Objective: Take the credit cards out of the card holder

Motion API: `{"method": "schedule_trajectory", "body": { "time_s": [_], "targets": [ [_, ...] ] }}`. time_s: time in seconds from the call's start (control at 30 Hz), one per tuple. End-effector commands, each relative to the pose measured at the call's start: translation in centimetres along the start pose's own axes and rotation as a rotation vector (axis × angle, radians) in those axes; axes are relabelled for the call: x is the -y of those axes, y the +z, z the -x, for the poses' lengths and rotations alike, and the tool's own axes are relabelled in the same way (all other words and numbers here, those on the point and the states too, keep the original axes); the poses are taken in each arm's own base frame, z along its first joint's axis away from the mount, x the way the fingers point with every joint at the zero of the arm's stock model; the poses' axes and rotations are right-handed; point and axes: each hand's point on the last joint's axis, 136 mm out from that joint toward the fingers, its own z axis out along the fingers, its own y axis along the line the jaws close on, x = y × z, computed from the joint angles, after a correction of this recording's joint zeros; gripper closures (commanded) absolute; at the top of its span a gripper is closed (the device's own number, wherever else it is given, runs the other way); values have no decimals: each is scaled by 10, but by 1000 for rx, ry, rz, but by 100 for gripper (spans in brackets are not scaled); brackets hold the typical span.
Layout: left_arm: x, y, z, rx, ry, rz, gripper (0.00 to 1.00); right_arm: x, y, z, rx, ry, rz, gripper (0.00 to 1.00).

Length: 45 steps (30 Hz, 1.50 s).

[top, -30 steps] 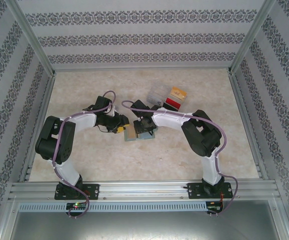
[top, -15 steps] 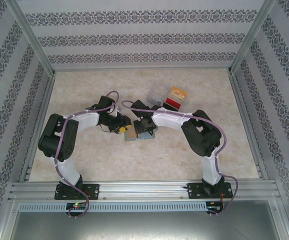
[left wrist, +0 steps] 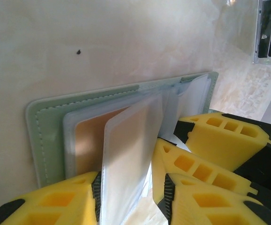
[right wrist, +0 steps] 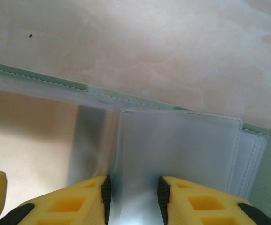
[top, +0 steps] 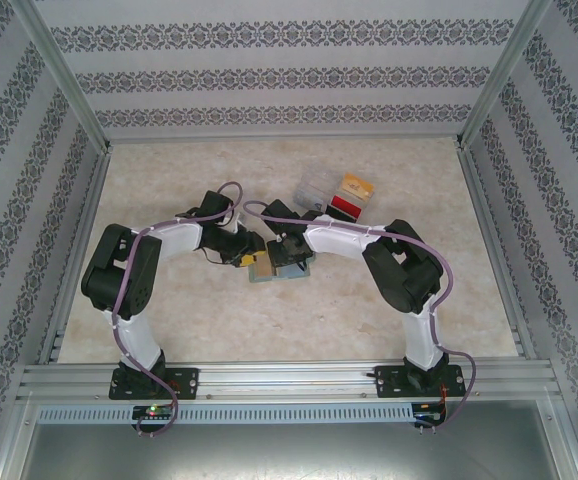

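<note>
Card holder [left wrist: 41,136] open on table [top: 369,330]. Right hand [right wrist: 133,187] astride pocket leaf [right wrist: 182,150], grip unclear; steadying, I judge. Left hand [left wrist: 131,187] part-spread around upright sleeve [left wrist: 126,150], tan credit card [left wrist: 89,140] just behind.

Left pincer [top: 254,260] edged rightward over card holder [top: 281,276]; left elbow swung inward.

from the top camera i get bright, even, soft light on the table [top: 219,330], with only faint shadows under the arms [top: 349,240]. my wrist views look warm and washed out. the yellow fingers [left wrist: 56,206] up close are soft, and the sleeve [right wrist: 182,150] blurs toward the bottom edge.
</note>
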Motion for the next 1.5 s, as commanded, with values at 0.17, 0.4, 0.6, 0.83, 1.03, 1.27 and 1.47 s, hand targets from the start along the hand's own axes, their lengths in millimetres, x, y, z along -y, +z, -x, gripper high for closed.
{"method": "schedule_trajectory", "body": {
  "time_s": [0.17, 0.4, 0.6, 0.83, 1.03, 1.27, 1.47],
  "targets": [
    [24, 1, -2, -28, 49, -61, 66, 13, -15, -5, 8, 49, 71, 62],
    [54, 6, -12, -52, 84, -163, 60, 15, -72, 22, 204, 57, 236, 58],
    [82, 19, -18, -58, 138, -229, 46, 45, -97, 23, 316, 97, 201, 58],
    [64, 24, -3, 31, 98, -105, 47, 49, -99, 21, 332, 108, 204, 67],
    [38, 5, 2, 131, 99, 68, 57, 31, -78, 17, 258, 91, 228, 76],
    [27, 18, -6, 72, 70, 70, 62, 24, -45, 9, 156, 135, 219, 82],
    [28, 27, -8, 31, 66, 47, 63, 30, -27, 2, 102, 163, 179, 81]
  ]
}}
